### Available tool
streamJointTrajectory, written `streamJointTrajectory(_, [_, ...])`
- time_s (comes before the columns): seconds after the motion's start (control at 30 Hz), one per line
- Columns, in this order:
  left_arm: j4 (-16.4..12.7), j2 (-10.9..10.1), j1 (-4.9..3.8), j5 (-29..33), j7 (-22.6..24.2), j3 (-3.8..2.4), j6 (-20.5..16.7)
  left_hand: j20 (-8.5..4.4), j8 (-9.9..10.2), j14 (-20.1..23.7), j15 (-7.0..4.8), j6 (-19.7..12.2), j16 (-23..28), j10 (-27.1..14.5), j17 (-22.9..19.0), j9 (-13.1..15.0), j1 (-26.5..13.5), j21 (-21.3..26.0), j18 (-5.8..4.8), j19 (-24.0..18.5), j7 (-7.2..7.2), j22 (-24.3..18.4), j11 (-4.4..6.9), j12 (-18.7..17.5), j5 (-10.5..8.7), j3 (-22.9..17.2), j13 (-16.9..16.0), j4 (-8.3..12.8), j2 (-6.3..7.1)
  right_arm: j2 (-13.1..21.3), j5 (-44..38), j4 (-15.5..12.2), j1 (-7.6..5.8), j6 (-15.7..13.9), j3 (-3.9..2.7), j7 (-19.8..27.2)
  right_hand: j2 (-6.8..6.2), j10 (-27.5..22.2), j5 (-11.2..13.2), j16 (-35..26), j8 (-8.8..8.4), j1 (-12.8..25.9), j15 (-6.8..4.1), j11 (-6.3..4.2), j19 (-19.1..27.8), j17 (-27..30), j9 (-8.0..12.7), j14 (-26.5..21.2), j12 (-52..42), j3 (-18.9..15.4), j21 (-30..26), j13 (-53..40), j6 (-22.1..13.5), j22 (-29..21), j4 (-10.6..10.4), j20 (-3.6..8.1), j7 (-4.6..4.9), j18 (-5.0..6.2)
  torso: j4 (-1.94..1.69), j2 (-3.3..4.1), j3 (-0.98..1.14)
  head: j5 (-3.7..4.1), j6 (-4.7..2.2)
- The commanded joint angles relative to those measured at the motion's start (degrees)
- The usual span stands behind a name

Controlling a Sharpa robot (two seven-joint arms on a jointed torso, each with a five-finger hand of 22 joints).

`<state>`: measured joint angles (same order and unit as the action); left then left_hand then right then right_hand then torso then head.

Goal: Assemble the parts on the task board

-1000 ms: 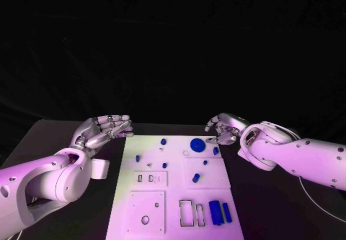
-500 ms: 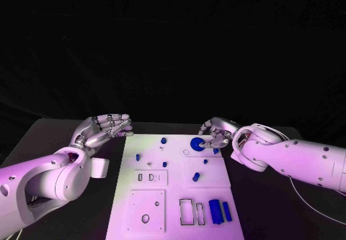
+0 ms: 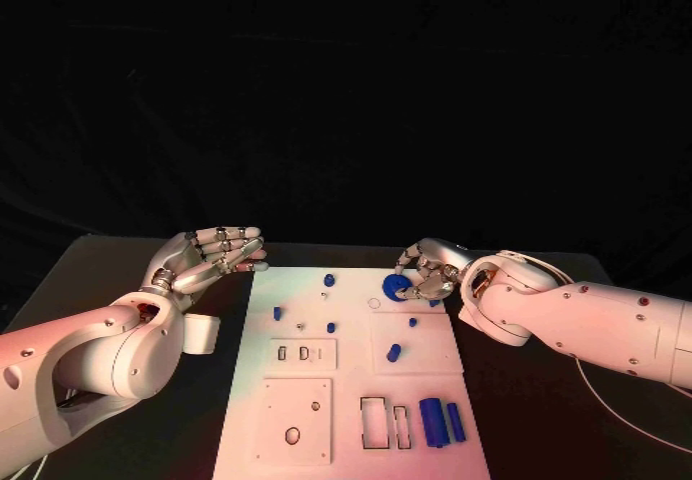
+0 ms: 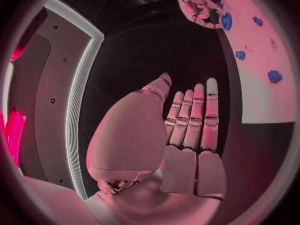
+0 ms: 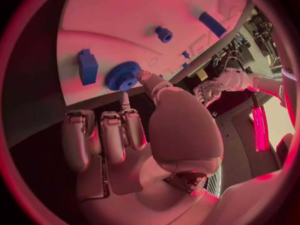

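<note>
The task board (image 3: 346, 400) is seen lying lengthwise in the middle of the black table (image 3: 87, 270), between the two arms. The right hand (image 3: 428, 270) is placed over the board's far right corner, at the blue gear (image 3: 394, 288). In the right wrist view, the thumb tip is seen touching the gear's (image 5: 122, 75) toothed rim and one fingertip is set just below it; whether the gear is truly gripped or only touched cannot be told. A blue block (image 5: 87, 66) is seen just beside the gear on the board.

The left hand (image 3: 214, 255) is held above the table just off the board's far left corner. Its fingers (image 4: 195, 117) are held together, nearly straight, and nothing is grasped in them.

Small blue pegs (image 3: 330, 327) are scattered over the board's far half. Two long blue bars (image 3: 440, 423) are laid side by side near the board's near right corner, beside empty rectangular slots (image 3: 372, 425).
</note>
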<state>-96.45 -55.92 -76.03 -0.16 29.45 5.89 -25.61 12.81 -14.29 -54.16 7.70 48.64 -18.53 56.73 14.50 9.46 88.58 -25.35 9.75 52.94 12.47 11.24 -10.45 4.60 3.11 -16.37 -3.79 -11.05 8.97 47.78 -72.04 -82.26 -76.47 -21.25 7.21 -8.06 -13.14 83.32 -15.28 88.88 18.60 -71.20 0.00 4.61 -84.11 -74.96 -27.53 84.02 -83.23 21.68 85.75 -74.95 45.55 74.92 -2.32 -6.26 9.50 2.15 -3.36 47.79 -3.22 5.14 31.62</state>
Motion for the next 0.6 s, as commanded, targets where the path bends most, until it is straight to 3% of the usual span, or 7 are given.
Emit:
streamJointTrajectory(0.03, [-0.11,0.06,-0.09,-0.29,0.19,-0.06,1.08,-0.09,0.32,0.39,-0.03,-0.2,0.03,-0.18,0.05,0.08,0.52,-0.38,0.4,-0.51,0.31,0.05,0.15,-0.26,-0.14,-0.07,0.02,0.26,0.04,-0.3,-2.02,0.34,0.1,0.79,0.01,-0.31,0.67,0.51,0.22,0.25,0.39,-0.06,0.53,0.04,-1.83,-11.45,-0.1,5.28,-0.36,0.05,0.25,-7.23,-0.26,9.31,-0.33,-0.35,-0.04,-0.63,-0.07,-0.01,-0.01,0.08,0.21])
streamJointTrajectory(0.17, [-0.12,0.05,-0.09,-0.29,0.17,-0.06,1.14,-0.09,0.32,0.4,-0.03,-0.2,0.03,-0.18,0.06,0.08,0.51,-0.41,0.4,-0.54,0.31,0.07,0.15,-0.27,-0.14,-0.08,0.02,0.28,0.04,-0.63,-2.49,0.74,0.2,0.94,0.01,-0.24,1.13,0.46,-1.14,0.28,0.57,-0.49,0.6,0.09,-1.86,-11.52,-0.13,5.28,-0.48,0.64,0.28,-7.36,-0.14,9.4,-0.46,-0.43,0.02,-0.64,-0.18,0.07,-0.03,0.13,0.44])
streamJointTrajectory(0.47, [-0.18,-0.08,-0.09,-0.29,0.08,-0.06,1.19,-0.09,0.32,0.4,-0.03,-0.2,0.03,-0.18,0.06,0.08,0.51,-0.41,0.4,-0.54,0.31,0.07,0.15,-0.27,-0.14,-0.08,0.02,0.28,0.04,-1.0,-3.25,1.6,0.48,1.89,0.02,-0.51,1.19,0.39,-1.51,0.29,0.57,-0.59,0.62,0.11,-1.79,-11.53,-0.12,5.28,-0.45,0.84,0.22,-7.32,-0.17,9.33,-0.49,-0.46,0.05,-0.62,-0.11,0.04,-0.03,0.18,1.24])
streamJointTrajectory(0.6, [-0.17,-0.17,-0.1,-0.29,0.05,-0.06,1.18,-0.09,0.32,0.4,-0.03,-0.2,0.03,-0.18,0.06,0.08,0.51,-0.41,0.4,-0.54,0.31,0.07,0.15,-0.27,-0.14,-0.08,0.02,0.28,0.04,-0.97,-3.4,1.93,0.53,2.14,0.02,-0.61,1.21,0.37,-1.68,0.3,0.56,-0.65,0.63,0.12,-1.84,-11.54,-0.1,5.28,-0.46,0.94,0.27,-7.33,-0.21,9.4,-0.48,-0.47,0.07,-0.63,-0.03,0.12,0.01,0.04,1.18])
